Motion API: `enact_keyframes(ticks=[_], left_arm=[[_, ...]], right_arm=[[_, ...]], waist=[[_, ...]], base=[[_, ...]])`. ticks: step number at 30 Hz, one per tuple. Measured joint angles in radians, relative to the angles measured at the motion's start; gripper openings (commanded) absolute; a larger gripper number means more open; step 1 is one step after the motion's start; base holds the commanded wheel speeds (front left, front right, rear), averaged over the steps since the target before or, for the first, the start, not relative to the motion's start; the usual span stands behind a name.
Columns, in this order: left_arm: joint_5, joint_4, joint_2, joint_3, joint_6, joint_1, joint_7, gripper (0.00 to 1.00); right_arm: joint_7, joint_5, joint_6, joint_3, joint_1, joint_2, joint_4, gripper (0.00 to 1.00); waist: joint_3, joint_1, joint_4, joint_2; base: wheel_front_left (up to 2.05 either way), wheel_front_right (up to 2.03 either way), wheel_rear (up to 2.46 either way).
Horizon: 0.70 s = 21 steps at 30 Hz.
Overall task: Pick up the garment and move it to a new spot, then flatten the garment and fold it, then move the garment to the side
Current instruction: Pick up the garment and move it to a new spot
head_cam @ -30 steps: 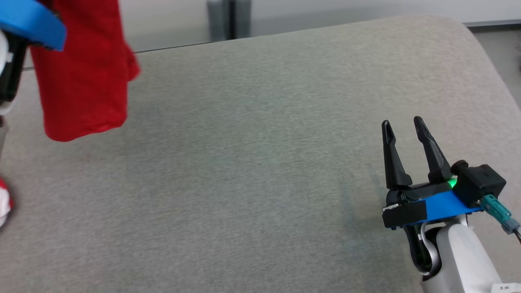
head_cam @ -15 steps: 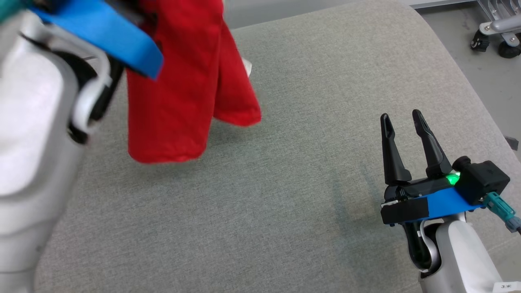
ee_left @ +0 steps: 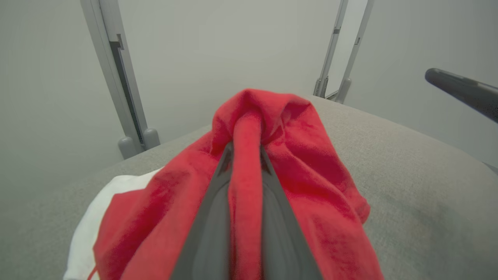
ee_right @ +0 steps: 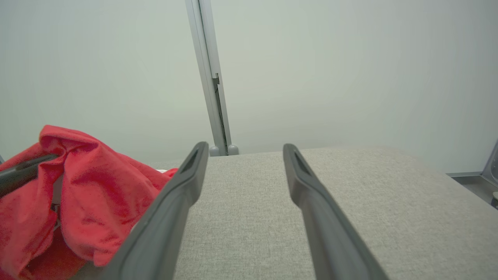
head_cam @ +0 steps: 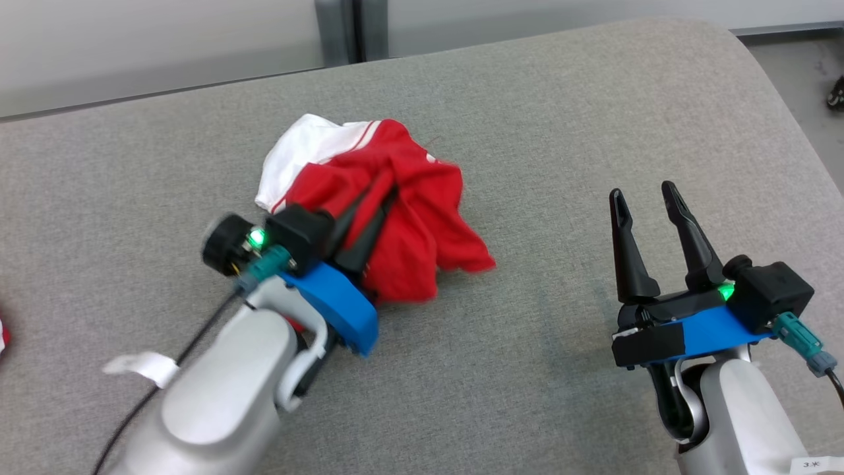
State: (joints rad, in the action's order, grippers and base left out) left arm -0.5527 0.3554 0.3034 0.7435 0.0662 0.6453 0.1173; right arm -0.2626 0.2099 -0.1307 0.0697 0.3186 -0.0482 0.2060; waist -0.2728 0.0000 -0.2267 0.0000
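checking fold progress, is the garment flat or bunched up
Bunched: the garment lies crumpled on the grey surface, a fold pinched in the left gripper.

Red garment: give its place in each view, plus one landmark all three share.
Head view: the red garment lies bunched left of centre on the grey surface, with the left gripper shut on it.
Left wrist view: red garment at centre, a fold clamped in the gripper.
Right wrist view: red garment at lower left.
Shared landmark: the grey upright post behind the surface, on the left in the left wrist view and at top centre in the right wrist view.

Soft even light; faint shadows; slight motion blur
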Motion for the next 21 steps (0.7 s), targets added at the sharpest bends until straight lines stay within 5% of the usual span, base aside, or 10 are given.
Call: enact_keyframes(ticks=[2,3,4,5,12,21], left_arm=[[-0.001,0.03,-0.027,0.03,0.01,-0.031,0.013,0.0],[-0.003,0.044,-0.041,0.044,0.014,-0.042,0.021,0.13],[0.002,0.06,-0.053,0.056,0.015,-0.052,0.03,0.64],[0.008,0.07,-0.062,0.066,0.015,-0.054,0.041,1.0],[0.03,0.081,-0.1,0.04,-0.015,-0.051,0.127,1.0],[0.072,-0.012,-0.038,-0.109,-0.11,-0.093,0.144,1.0]], right_arm=[[0.0,-0.002,0.0,0.002,0.0,0.0,0.005,1.0],[0.0,-0.004,0.0,0.004,0.0,0.0,0.006,1.0],[0.0,-0.006,0.0,0.005,0.0,0.0,0.009,1.0],[0.0,-0.006,0.0,0.005,-0.001,0.0,0.01,1.0],[0.0,-0.013,0.0,-0.004,-0.02,0.0,0.033,1.0],[0.0,-0.016,0.0,-0.009,-0.042,0.0,0.045,1.0]], waist=[[0.005,0.0,0.009,0.0],[0.007,0.0,0.013,0.0],[0.011,0.0,0.016,0.0],[0.014,0.0,0.019,0.0],[0.059,0.0,0.051,0.0],[0.107,0.0,0.108,0.0]], base=[[0.0,0.0,0.0],[0.0,0.0,0.0],[0.0,0.0,0.0],[0.0,0.0,0.0],[0.0,0.0,0.0],[0.0,0.0,0.0]])
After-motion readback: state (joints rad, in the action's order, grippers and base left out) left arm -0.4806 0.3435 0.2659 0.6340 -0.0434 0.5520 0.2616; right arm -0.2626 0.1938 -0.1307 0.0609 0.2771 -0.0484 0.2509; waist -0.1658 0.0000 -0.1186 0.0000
